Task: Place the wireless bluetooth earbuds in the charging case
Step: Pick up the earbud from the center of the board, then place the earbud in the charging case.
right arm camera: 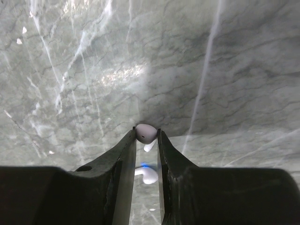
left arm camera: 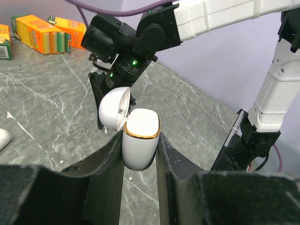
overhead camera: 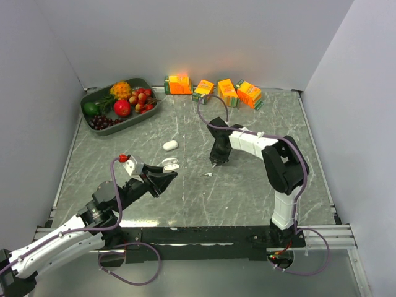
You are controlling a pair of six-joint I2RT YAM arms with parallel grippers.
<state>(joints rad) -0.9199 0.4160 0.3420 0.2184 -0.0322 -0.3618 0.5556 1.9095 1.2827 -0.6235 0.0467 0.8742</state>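
Charging case (left arm camera: 140, 146), one: clamped upright in the left tool (left arm camera: 140, 138), long axis roughly level, mouth up, lid hinged open and tipped away from the tool.

Earbuds, two:
- First earbud (right arm camera: 146, 133): right of the case, pinched by its head in the tips of the right tool (right arm camera: 146, 137), stem sticking out from the fingertips toward the front.
- Second earbud (overhead camera: 208, 175): loose on the bench (overhead camera: 260, 198), right of the case, too small to read its heading.

Orange juice cartons (overhead camera: 179, 85), four: far behind the case.

Fruit tray (overhead camera: 85, 99), one: behind and left of the case.

White oval item (overhead camera: 170, 145), one: just behind the case.
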